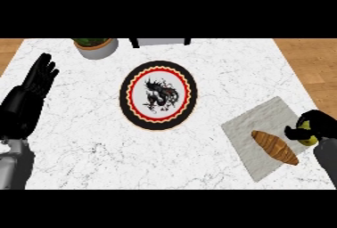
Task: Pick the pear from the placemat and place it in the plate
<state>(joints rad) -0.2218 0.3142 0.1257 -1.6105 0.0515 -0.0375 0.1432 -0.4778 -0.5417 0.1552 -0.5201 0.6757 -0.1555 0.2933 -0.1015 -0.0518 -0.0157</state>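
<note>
While the right hand (309, 127) sits at the right edge of the head view, its black fingers are curled round a yellow-green pear (307, 141), most of which they hide. Only the pear's lower part shows, at the right edge of the grey placemat (253, 127); can't tell whether it touches the mat or is lifted off it. The right forearm comes in from the lower right corner.

Just left of that hand, a brown croissant (274, 147) lies diagonally on the placemat, near the pear but apart from it. The placemat is rotated, lying on the white marble counter (85, 147) at right.

Left forearm enters at the lower left. Left hand (34, 91) rests open near the left edge, fingers straight and pointing up the view, holding nothing.

Plate (158, 95) is mid-counter, well apart from the pear: black rim, red and cream ring, dark dragon-like figure in the centre. Nothing on it.

Far edge: a potted plant (95, 45) in a pale pot at upper left, and a dark-framed object (161, 42) partly cut off behind the plate.
</note>
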